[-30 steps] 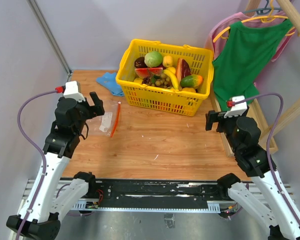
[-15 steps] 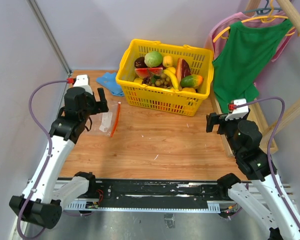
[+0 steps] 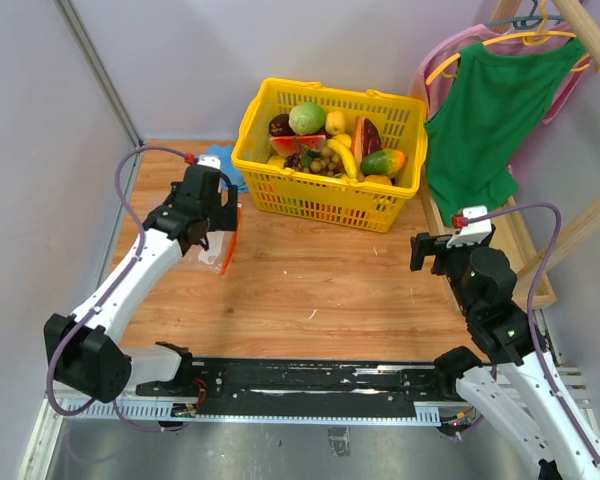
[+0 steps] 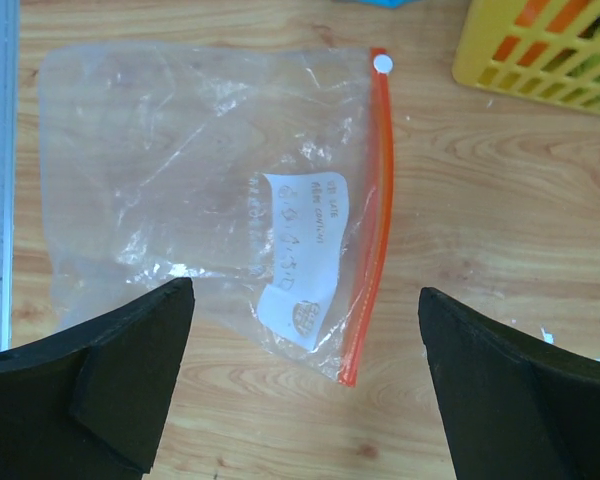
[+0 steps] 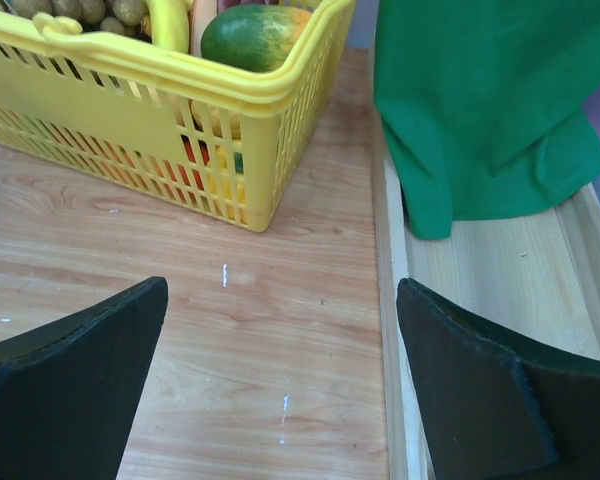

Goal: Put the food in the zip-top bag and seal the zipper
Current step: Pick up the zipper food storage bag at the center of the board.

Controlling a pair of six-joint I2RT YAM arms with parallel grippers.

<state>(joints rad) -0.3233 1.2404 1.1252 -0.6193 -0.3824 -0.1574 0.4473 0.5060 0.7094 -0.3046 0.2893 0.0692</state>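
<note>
The clear zip-top bag (image 4: 210, 190) lies flat and empty on the wooden table, its orange-red zipper (image 4: 377, 210) along its right edge; it also shows in the top view (image 3: 215, 250). My left gripper (image 4: 305, 400) is open well above the bag, its jaws wide apart over the bag's near end; in the top view it hovers there (image 3: 208, 215). The food sits in a yellow basket (image 3: 330, 195): a banana (image 3: 342, 155), tan-brown balls (image 3: 320, 162), a green fruit (image 3: 306, 118). My right gripper (image 5: 280, 390) is open and empty over bare table, right of the basket.
A blue cloth (image 3: 218, 165) lies behind the bag, left of the basket. A green garment (image 3: 495, 110) hangs on a wooden rack at the right. A raised wooden ledge (image 5: 390, 330) borders the table's right side. A grey wall stands close on the left.
My left arm has reached forward and right, bringing its open gripper down over the bag. The right arm has shifted slightly.
</note>
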